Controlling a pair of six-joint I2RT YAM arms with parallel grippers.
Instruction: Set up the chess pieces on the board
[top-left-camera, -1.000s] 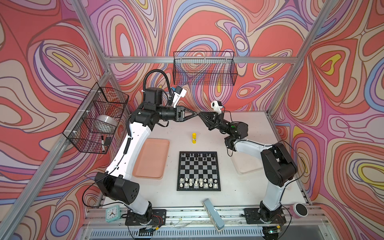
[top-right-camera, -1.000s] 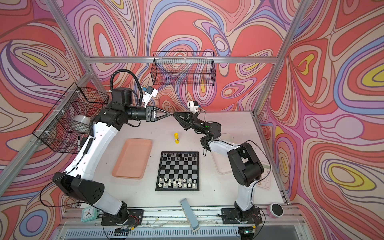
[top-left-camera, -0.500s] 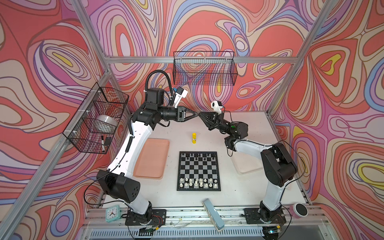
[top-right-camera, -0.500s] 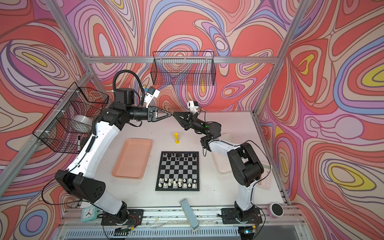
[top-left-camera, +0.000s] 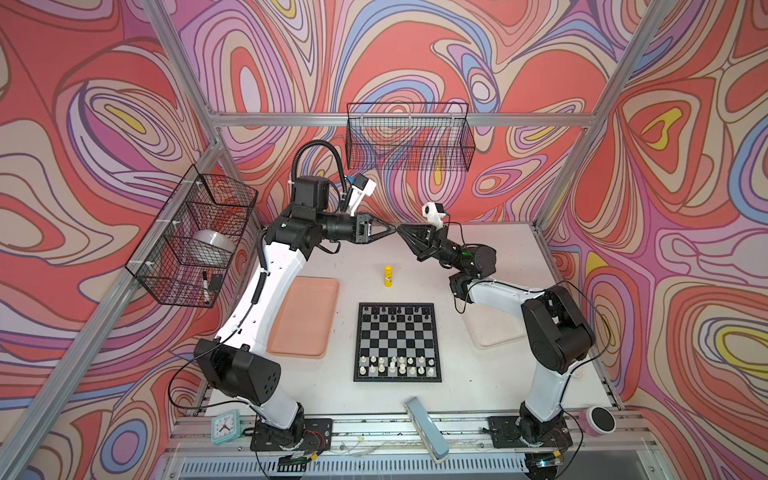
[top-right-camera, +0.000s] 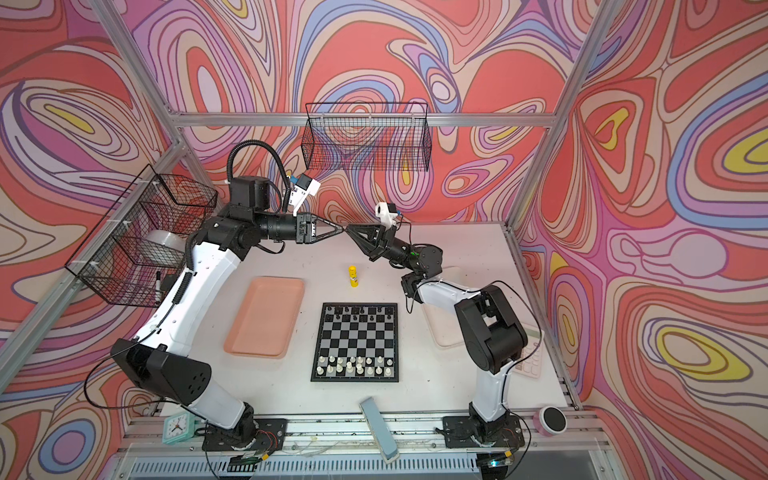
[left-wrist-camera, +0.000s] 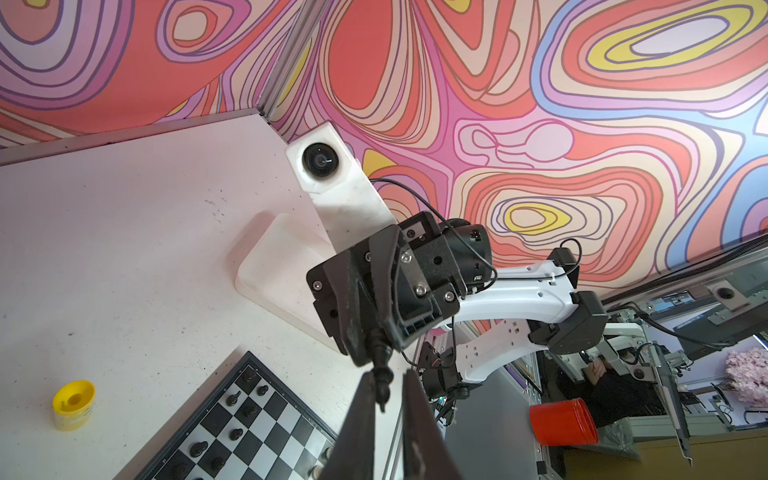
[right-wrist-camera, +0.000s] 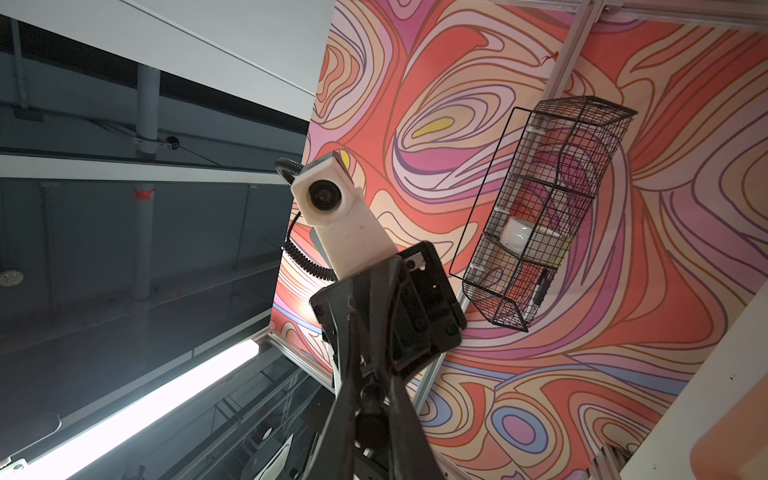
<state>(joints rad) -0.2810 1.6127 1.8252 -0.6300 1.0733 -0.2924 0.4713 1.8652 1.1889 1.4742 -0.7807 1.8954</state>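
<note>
Right gripper (top-left-camera: 402, 228) and left gripper (top-left-camera: 390, 229) meet tip to tip high over the far counter (top-left-camera: 353, 268). Right gripper is clenched on a black piece (left-wrist-camera: 380, 372). The left gripper's fingers (left-wrist-camera: 361, 415) sit slightly parted either side of it, not pinching yet. Board (top-left-camera: 398, 340) lies mid-counter, w/ white pcs (top-left-camera: 392, 366) on its near rows and black pcs (top-left-camera: 395, 311) on its far rows.
</note>
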